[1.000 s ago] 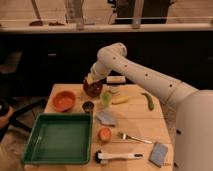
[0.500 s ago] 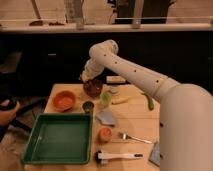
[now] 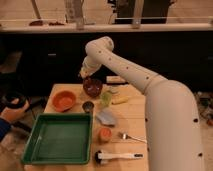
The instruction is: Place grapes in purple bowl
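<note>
The purple bowl [image 3: 92, 88], dark and glossy, stands at the back of the wooden table [image 3: 131, 120], right of the orange bowl [image 3: 64, 100]. My gripper [image 3: 85, 75] hangs just above the purple bowl's back left rim, at the end of the white arm that reaches in from the lower right. I cannot make out the grapes; they are hidden by the gripper or lost in the bowl's dark inside.
A small dark cup [image 3: 88, 106] sits in front of the purple bowl. A green cup [image 3: 106, 98] and a banana [image 3: 120, 100] lie to its right. Nearer are a green tray [image 3: 60, 137], grey cloth [image 3: 106, 117], orange cup [image 3: 104, 134], fork [image 3: 131, 137] and brush [image 3: 117, 156]. A person's hand [image 3: 12, 111] is at the left.
The arm has swung nearer the camera and now covers the table's right side. The gripper has stayed over the purple bowl, shifting slightly left.
</note>
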`<act>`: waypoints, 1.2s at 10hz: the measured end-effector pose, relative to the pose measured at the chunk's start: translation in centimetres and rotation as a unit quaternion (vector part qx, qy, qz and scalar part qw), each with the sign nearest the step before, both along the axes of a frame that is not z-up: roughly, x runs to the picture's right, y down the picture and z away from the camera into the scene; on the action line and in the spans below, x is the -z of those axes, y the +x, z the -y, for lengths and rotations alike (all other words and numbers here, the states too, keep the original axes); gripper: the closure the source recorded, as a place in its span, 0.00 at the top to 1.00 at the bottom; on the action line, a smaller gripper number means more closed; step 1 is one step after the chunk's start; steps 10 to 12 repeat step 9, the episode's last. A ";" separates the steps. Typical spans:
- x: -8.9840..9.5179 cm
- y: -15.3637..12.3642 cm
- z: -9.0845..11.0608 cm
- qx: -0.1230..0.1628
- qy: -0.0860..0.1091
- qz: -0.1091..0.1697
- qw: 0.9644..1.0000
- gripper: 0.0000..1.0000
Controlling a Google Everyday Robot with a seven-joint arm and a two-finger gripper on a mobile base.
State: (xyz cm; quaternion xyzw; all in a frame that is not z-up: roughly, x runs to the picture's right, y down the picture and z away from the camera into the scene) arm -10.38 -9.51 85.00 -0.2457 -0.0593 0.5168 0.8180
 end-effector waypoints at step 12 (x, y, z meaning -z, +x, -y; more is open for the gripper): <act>-6.0 3.2 0.6 -0.019 -0.021 -0.055 0.998 0.00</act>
